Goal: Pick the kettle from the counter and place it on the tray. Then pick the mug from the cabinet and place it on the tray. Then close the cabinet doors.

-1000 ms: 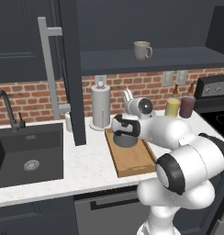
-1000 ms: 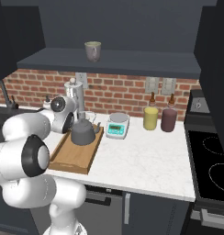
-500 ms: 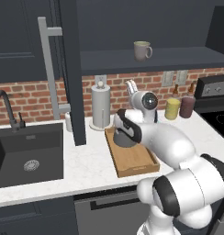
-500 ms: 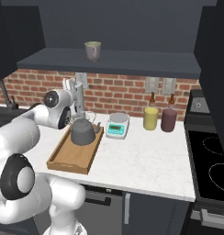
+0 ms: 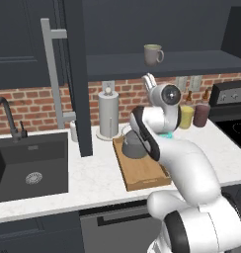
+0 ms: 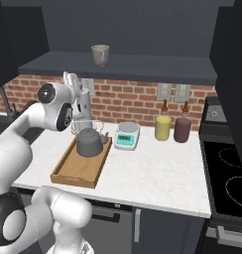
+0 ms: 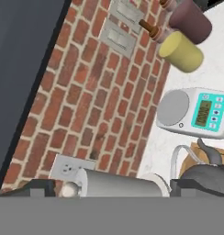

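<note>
base views flank tray [image 5: 142, 170] (shared), hand view near wall

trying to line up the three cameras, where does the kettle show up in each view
Left base view: the kettle sits just right of centre, on the far end of the tray, partly behind the arm.
Right base view: the kettle is left of centre, on the tray's far end.
Hand view: the kettle is at the lower right corner.
Shared landmark: the scale with teal display.
</note>
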Available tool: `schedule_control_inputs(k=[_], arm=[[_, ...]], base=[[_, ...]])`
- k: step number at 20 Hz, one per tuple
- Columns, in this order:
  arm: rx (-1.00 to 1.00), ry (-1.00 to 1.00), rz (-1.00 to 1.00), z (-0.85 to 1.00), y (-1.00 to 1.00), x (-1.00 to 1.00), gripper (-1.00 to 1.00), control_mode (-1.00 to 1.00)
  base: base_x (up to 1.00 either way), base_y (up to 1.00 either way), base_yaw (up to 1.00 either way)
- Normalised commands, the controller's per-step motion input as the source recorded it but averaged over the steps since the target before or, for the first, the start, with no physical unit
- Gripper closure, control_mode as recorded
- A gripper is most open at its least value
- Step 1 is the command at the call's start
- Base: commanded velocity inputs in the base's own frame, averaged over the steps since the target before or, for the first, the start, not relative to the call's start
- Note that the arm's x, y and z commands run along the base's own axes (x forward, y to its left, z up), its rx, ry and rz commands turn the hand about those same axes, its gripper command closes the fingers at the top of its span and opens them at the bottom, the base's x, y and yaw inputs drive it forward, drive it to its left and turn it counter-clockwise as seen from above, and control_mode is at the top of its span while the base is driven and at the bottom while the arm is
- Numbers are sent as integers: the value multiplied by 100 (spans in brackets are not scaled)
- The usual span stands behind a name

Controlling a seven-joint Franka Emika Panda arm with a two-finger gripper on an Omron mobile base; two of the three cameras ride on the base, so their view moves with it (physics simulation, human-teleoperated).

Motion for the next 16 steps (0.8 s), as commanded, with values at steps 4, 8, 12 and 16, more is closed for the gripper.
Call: schedule_control_inputs(k=[4, 8, 12, 16], arm=[[-23, 4, 0, 31, -50, -24, -100, -100], [-27, 0, 8, 29, -62, -8, -100, -100], [-30, 3, 14, 46, -64, -2, -100, -100], [-33, 20, 24, 44, -41, -2, -100, -100]], base=[[0, 0, 0], [0, 0, 0], [0, 0, 0], [0, 0, 0]])
